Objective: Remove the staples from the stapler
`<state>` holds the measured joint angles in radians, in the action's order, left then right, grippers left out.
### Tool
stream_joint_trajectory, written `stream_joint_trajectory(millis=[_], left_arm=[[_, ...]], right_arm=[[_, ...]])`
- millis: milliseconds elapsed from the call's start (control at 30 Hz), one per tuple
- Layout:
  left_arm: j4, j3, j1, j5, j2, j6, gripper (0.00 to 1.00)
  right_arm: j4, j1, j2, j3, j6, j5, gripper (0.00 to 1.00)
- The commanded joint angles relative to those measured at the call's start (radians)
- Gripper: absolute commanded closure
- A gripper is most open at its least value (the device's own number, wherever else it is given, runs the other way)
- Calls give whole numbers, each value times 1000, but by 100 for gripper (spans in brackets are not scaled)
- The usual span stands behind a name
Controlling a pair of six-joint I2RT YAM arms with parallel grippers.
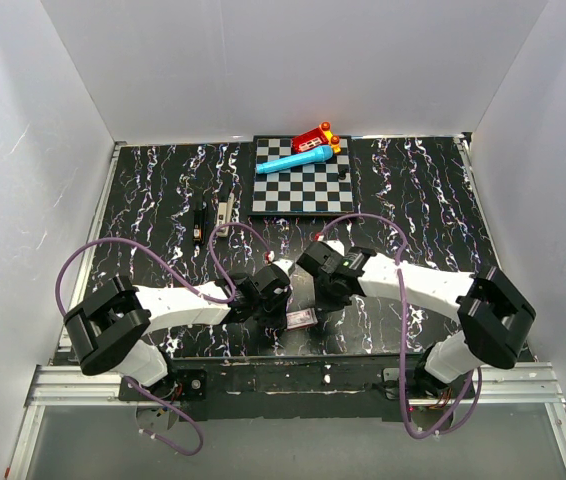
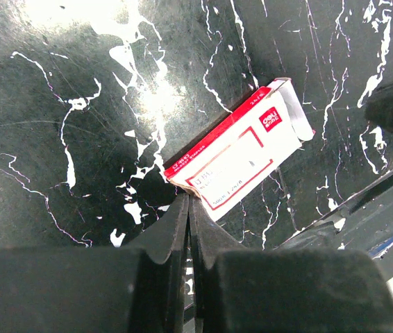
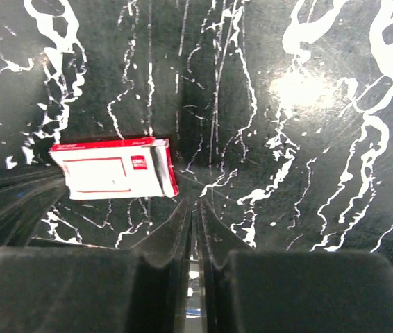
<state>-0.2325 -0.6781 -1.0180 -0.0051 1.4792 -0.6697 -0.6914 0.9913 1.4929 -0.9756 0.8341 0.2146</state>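
The stapler [image 1: 225, 212] lies at the back left of the table, far from both arms. A small white-and-red box [image 2: 241, 156] lies near the front edge. My left gripper [image 2: 188, 198] is shut, and its tips touch the box's near corner. My right gripper [image 3: 196, 205] hovers just right of the box's [image 3: 110, 177] open end. Its jaws stand almost together, with nothing between them. In the top view both grippers, left [image 1: 285, 303] and right [image 1: 319, 303], stand at either end of the box [image 1: 300, 318].
A thin black stick [image 1: 200, 220] lies left of the stapler. A chessboard [image 1: 298, 190] at the back carries a blue marker [image 1: 298, 160] and a red toy [image 1: 315, 138]. White walls close in the black marbled table [image 1: 413, 190].
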Motion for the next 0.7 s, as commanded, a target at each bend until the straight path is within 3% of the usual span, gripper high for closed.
stream_joint_trajectory(millis=[0,667], left_arm=[[-114,32,-2,-27,32,28,100],[-102,20,-2,-27,43,33,100]], right_arm=[[12,-25,13,5,-30,14,96],[85,-42,165,-45,-56,-125,99]])
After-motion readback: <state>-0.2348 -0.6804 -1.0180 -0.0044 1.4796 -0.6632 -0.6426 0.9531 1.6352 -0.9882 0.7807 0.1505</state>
